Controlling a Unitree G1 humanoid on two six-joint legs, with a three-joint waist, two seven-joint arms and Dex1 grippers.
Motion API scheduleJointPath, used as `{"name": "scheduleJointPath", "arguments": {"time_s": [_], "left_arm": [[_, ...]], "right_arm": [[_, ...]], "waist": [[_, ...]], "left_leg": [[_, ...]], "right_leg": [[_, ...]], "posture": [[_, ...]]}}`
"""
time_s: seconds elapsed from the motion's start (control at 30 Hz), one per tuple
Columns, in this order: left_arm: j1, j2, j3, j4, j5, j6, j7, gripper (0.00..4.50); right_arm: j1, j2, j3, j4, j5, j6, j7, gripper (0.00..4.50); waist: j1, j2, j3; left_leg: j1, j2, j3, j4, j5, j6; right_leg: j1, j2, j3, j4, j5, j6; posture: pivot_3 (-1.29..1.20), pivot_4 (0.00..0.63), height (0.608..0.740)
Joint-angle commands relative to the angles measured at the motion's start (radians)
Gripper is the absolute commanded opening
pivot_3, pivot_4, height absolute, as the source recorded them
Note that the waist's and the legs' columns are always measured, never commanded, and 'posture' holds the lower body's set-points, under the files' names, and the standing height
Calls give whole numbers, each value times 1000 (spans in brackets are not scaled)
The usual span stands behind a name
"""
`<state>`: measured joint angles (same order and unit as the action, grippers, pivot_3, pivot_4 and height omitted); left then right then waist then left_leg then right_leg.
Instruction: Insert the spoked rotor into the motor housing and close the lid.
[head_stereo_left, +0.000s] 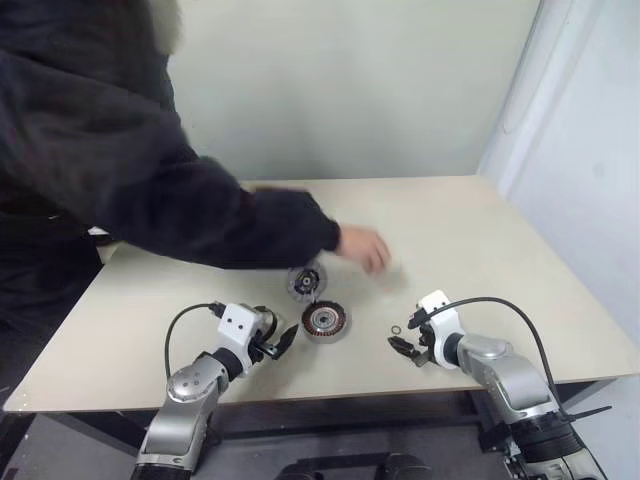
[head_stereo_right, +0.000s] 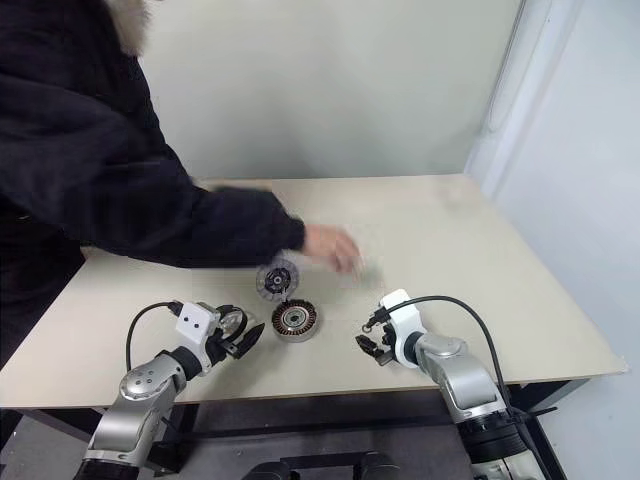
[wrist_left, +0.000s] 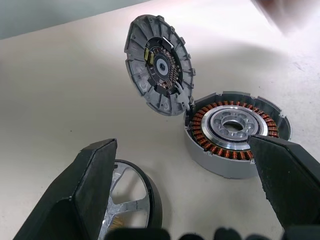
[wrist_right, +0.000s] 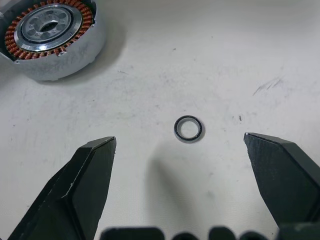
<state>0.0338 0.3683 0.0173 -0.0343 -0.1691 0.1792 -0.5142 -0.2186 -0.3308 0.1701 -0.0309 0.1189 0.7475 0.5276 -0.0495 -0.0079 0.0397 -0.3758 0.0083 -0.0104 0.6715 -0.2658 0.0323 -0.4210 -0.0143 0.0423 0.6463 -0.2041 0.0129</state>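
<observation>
The motor housing (head_stereo_left: 325, 321) is a short silver cylinder with copper windings, standing on the table between my arms. Its round lid (head_stereo_left: 305, 281) is hinged at the far side and stands open, its ribbed inside showing in the left wrist view (wrist_left: 160, 65). The spoked rotor (wrist_left: 131, 202) stands on its edge on the table beside the housing, close under my left gripper (head_stereo_left: 283, 343). That gripper is open and holds nothing. My right gripper (head_stereo_left: 406, 335) is also open, hanging over a tiny thin ring (wrist_right: 188, 129).
A person in a dark sleeve reaches across the beige table (head_stereo_left: 480, 250) from the left, with a hand (head_stereo_left: 365, 247) just behind the lid. The table's front edge runs under my wrists. A white wall rises at the right.
</observation>
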Motion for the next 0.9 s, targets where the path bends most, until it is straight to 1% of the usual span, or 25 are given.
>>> {"name": "scheduleJointPath", "arguments": {"time_s": [0.03,0.2,0.47,0.63,0.77,0.8,0.83,0.9], "left_arm": [[-15,9,9,-37,-4,-7,-4,4500],[-17,13,0,-38,-2,2,-14,4500],[-5,16,-31,-59,1,14,-38,4500],[-6,22,-30,-63,1,16,-37,4500],[-6,25,-28,-67,2,18,-37,4500],[-6,26,-27,-67,1,18,-37,4500],[-6,27,-27,-68,1,18,-36,4500],[-5,29,-26,-68,1,18,-34,4500]], "right_arm": [[-10,-4,-11,-37,8,-16,-2,4471],[-13,25,-2,5,-17,-67,-44,4471],[-47,92,-26,169,-21,-194,-112,4471],[-65,113,-26,258,-27,-264,-131,4471],[-67,118,-15,289,-37,-283,-130,4471],[-64,119,-14,289,-38,-284,-129,4113],[-62,118,-10,287,-38,-279,-123,3961],[-58,114,-6,285,-42,-271,-115,3258]], "waist": [[0,0,0],[0,0,0],[0,0,0],[0,0,0],[0,0,0],[0,0,0],[0,0,0],[0,0,0]], "left_leg": [[0,0,0,0,0,0],[0,0,0,0,0,0],[0,0,0,0,0,0],[0,0,0,0,0,0],[0,0,0,0,0,0],[0,0,0,0,0,0],[0,0,0,0,0,0],[0,0,0,0,0,0]], "right_leg": [[0,0,0,0,0,0],[0,0,0,0,0,0],[0,0,0,0,0,0],[0,0,0,0,0,0],[0,0,0,0,0,0],[0,0,0,0,0,0],[0,0,0,0,0,0],[0,0,0,0,0,0]], "posture": [[0,0,740],[0,0,740],[0,0,740],[0,0,740],[0,0,740],[0,0,740],[0,0,740],[0,0,740]]}}
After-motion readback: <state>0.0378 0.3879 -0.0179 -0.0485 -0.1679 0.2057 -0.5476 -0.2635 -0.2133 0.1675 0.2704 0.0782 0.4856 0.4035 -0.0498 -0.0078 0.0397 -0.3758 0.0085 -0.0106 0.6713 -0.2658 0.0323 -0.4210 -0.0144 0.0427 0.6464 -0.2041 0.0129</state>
